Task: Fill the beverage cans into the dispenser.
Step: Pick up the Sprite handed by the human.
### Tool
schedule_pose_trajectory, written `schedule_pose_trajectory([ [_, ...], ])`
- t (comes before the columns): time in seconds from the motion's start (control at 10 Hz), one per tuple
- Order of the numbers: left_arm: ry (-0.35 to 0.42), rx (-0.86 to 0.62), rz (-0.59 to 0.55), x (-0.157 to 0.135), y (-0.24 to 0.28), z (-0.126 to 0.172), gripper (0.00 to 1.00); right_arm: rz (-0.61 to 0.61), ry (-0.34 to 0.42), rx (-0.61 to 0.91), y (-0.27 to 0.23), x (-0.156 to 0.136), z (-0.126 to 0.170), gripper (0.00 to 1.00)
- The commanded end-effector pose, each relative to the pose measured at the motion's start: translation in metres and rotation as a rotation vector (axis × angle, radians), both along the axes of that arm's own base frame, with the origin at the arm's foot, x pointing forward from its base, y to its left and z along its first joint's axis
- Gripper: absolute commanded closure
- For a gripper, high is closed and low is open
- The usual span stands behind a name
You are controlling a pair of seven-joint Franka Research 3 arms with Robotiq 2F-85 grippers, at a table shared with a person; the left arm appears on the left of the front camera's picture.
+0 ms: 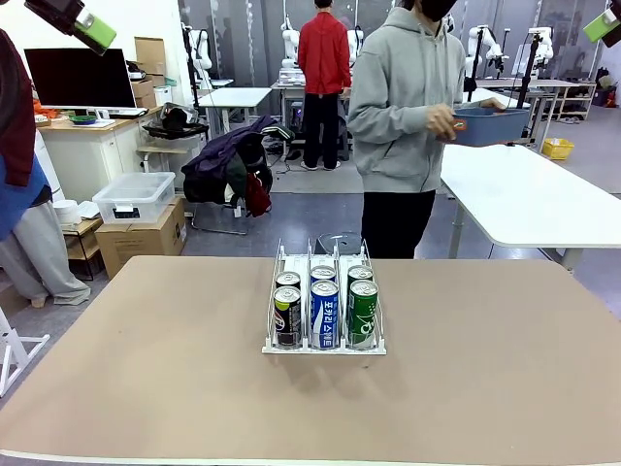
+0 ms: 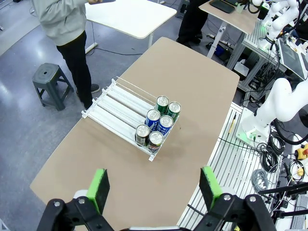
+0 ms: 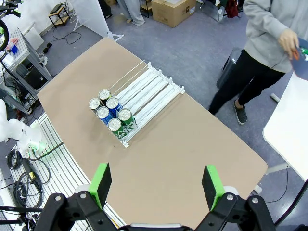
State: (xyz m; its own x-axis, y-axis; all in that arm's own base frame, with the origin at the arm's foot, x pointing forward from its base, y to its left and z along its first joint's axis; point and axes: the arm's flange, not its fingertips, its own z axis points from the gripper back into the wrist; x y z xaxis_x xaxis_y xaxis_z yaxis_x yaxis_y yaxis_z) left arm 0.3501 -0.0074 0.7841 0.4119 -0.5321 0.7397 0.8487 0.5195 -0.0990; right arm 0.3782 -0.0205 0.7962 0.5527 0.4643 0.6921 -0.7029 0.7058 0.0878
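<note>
The dispenser (image 1: 323, 345) stands at the middle of the brown table's far edge, its three lanes running toward the person. Six beverage cans (image 1: 324, 313) fill its near end in two rows: black, blue and green in front, three more behind. From above, the left wrist view shows the dispenser (image 2: 115, 108) and the cans (image 2: 158, 126) far below my open left gripper (image 2: 155, 187). The right wrist view has the same dispenser (image 3: 149, 89) and cans (image 3: 110, 113) below my open right gripper (image 3: 157, 184). Both grippers hang high, at the top left (image 1: 85, 24) and top right (image 1: 604, 24). Neither holds anything.
A person in a grey hoodie (image 1: 408, 97) stands past the far table edge, holding a blue bin (image 1: 490, 124) over a white table (image 1: 534, 194). A grey stool (image 2: 48, 82) is on the floor beside the person. Bare brown tabletop (image 1: 146, 369) lies left, right and in front of the dispenser.
</note>
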Motion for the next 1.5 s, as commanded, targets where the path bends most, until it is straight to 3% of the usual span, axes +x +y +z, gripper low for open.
schedule_pose_trajectory([
  [0.0, 0.0, 0.009, -0.003, -0.0012, 0.0008, -0.0005, 0.0, -0.005, -0.002, 0.011, -0.0004, -0.0003, -0.0004, 0.0],
  [1.4, 0.0, 0.009, -0.003, -0.0012, 0.0008, -0.0005, 0.0, -0.005, -0.002, 0.011, -0.0004, -0.0003, -0.0004, 0.0],
])
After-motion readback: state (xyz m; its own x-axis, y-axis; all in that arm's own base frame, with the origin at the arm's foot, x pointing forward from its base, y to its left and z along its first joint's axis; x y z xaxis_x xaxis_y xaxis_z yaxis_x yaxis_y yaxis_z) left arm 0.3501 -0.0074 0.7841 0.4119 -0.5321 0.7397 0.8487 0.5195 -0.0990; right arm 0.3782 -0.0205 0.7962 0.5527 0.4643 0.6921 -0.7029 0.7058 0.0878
